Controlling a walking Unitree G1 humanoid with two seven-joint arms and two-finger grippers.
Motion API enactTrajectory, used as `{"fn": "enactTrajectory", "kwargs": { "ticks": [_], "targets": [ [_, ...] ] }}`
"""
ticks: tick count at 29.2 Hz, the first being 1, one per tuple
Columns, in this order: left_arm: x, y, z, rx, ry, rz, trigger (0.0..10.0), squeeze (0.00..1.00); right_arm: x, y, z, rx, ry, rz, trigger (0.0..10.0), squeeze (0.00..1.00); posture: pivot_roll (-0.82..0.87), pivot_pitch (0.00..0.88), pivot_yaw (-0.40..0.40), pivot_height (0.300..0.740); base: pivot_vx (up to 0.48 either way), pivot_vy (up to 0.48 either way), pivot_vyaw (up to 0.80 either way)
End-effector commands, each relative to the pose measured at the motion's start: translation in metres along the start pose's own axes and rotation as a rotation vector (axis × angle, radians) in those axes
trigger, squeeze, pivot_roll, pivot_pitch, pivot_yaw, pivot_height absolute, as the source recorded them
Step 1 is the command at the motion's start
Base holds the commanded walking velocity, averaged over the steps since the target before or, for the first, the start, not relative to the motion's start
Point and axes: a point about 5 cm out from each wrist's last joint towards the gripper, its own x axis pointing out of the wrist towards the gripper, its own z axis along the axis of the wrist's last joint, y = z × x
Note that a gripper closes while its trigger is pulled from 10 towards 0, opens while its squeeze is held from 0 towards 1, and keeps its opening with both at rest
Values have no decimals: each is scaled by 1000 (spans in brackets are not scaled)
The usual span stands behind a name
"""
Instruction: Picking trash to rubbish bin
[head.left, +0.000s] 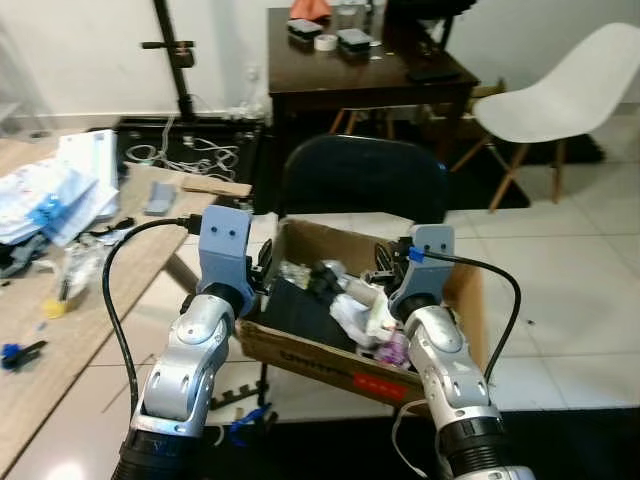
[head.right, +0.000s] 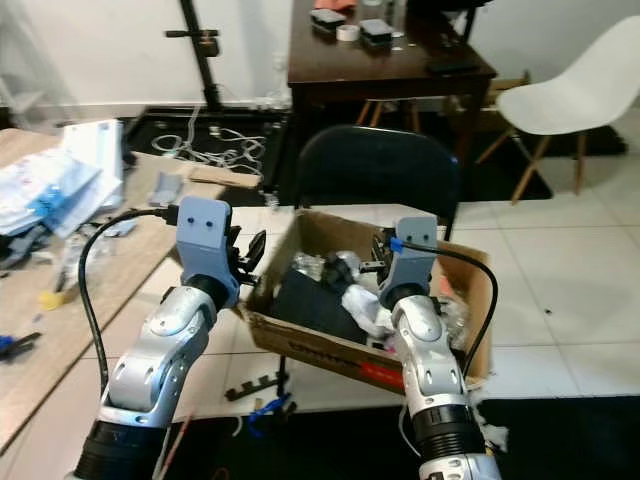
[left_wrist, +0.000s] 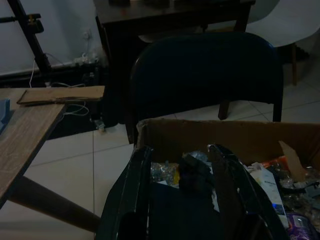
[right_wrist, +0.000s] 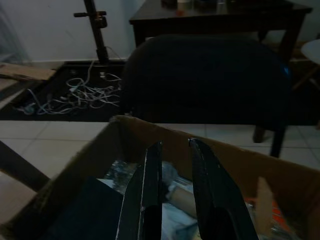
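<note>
An open cardboard box (head.left: 300, 352) rests on a dark chair (head.left: 365, 175) right in front of me. It holds trash: crumpled white wrappers (head.left: 360, 312), a flat black piece (head.left: 300, 305) and clear plastic. My left gripper (head.left: 262, 265) hovers at the box's left rim, open, with nothing between its fingers (left_wrist: 140, 185). My right gripper (head.left: 385, 262) hangs over the right half of the box; its fingers (right_wrist: 150, 180) stand a narrow gap apart and hold nothing.
A wooden table (head.left: 60, 330) with papers and small clutter stands at my left. Behind the chair are a dark table (head.left: 360, 70), a white chair (head.left: 570, 95) and a tangle of cables (head.left: 190, 155) on the floor. White tiled floor lies to the right.
</note>
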Motion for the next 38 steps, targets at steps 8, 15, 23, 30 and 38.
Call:
{"fn": "enactTrajectory", "kwargs": {
  "ticks": [8, 15, 23, 30, 38],
  "targets": [
    [0, 2, -5, 4, 25, 24, 10000, 0, 2, 11, 2, -25, 7, 45, 10000, 0, 119, 87, 29, 740, 0, 0, 700],
    [1, 1, -4, 4, 25, 24, 10000, 0, 2, 11, 2, -26, 8, 50, 10000, 0, 121, 96, 28, 740, 0, 0, 800],
    [1, 1, -4, 6, 28, 28, 10000, 0, 2, 12, 2, -27, 9, 51, 10000, 0, 121, 99, 29, 740, 0, 0, 800],
    [1, 2, -6, 4, 42, 33, 10000, 0, 3, 12, 2, -28, 13, 52, 10000, 0, 121, 99, 29, 740, 0, 0, 800],
    [1, 3, -7, -4, 54, 45, 10000, 0, 3, 12, 2, -28, 15, 56, 10000, 0, 122, 104, 25, 740, 0, 0, 800]
  ]
}}
